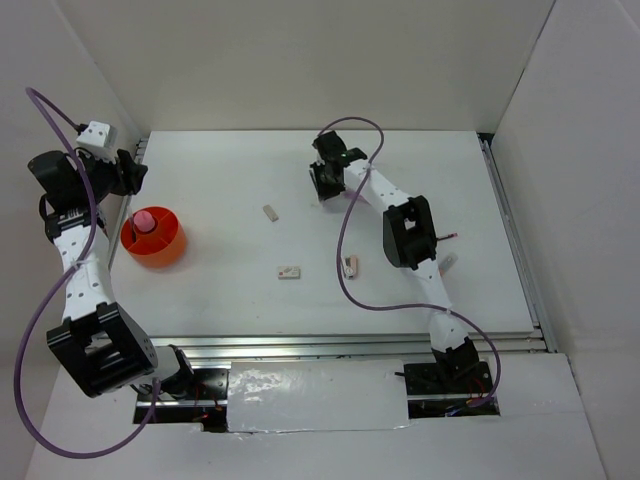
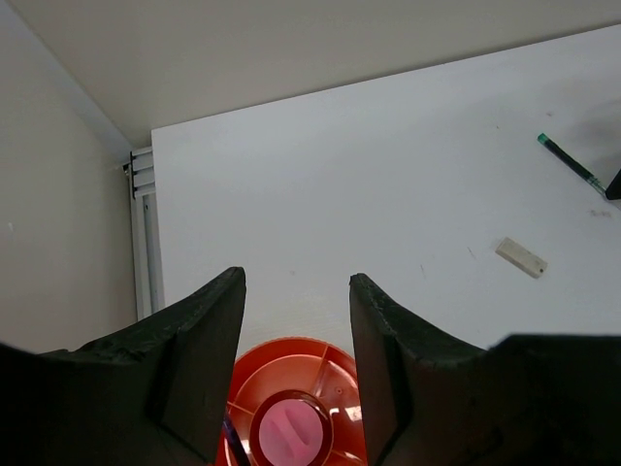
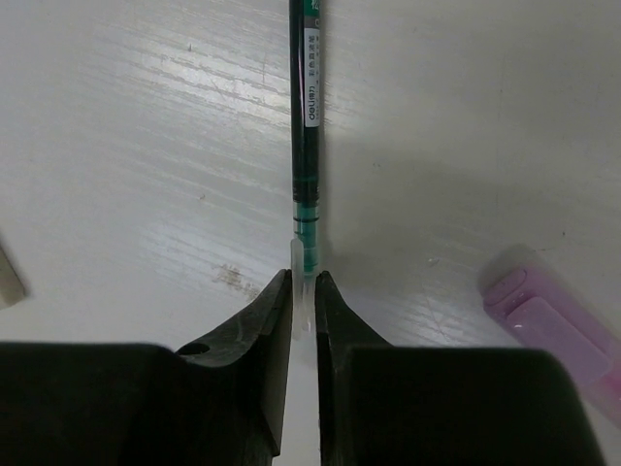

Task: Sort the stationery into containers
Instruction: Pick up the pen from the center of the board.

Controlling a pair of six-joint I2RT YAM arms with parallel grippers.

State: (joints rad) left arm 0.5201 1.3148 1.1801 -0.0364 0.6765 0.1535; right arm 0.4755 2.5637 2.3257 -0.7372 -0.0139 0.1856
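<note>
White table (image 1: 230,180) fills most of the top view. The orange-red tub (image 1: 153,240) sits at its left side, just beside the left arm, with a pink cylinder (image 1: 145,220) standing in it.

From above we can't resolve either set of jaws. The wrist views settle it. The left gripper (image 2: 296,286) is spread wide with nothing between the fingers, and it hangs above the tub's far rim. The right gripper (image 3: 303,286) is pinched on the clear end of a green pen (image 3: 307,126), which lies flat on the table pointing away from the fingers.

The right wrist view shows a lilac piece (image 3: 548,320), on the table near the fingers and apart from the pen.

The top view alone gives the spread of the rest. The far eraser block (image 1: 270,212) and near eraser block (image 1: 289,272) lie mid-table, well apart. The third eraser block (image 1: 350,265) lies just beside the right arm. A thin red pen (image 1: 453,236) pokes out by that arm's elbow link.

The left wrist view also catches the far eraser block and the pen's green tip.
</note>
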